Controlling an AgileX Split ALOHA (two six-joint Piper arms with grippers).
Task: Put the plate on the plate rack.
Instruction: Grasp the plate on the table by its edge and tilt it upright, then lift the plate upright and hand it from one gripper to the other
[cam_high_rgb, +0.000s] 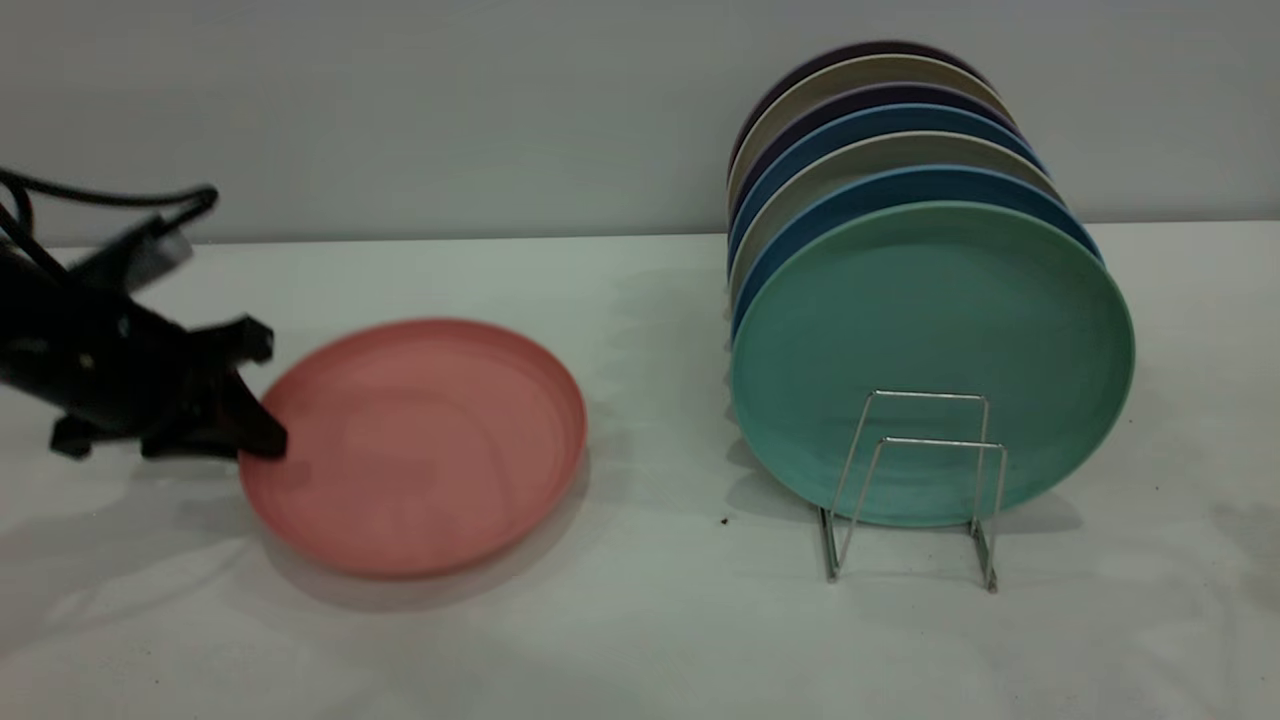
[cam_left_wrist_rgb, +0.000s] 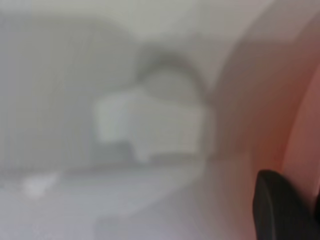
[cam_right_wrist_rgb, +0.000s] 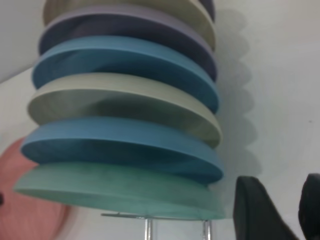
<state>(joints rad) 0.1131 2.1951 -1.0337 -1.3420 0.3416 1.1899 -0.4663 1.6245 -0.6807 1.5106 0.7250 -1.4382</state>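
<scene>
The salmon-pink plate (cam_high_rgb: 415, 445) lies on the white table at the left, and it also shows in the left wrist view (cam_left_wrist_rgb: 280, 100). My left gripper (cam_high_rgb: 257, 390) is at the plate's left rim. Its fingers stand apart, the lower one touching the rim; one dark finger (cam_left_wrist_rgb: 280, 207) shows against the pink. The wire plate rack (cam_high_rgb: 915, 480) stands at the right, full of upright plates, with two free loops in front. My right gripper (cam_right_wrist_rgb: 282, 212) is out of the exterior view. It is open and empty beside the rack (cam_right_wrist_rgb: 150, 225).
A teal-green plate (cam_high_rgb: 930, 360) stands foremost in the rack, with blue (cam_high_rgb: 900, 195), beige and dark purple plates behind it. The same stack fills the right wrist view, teal plate (cam_right_wrist_rgb: 115, 192) lowest. A grey wall runs behind the table.
</scene>
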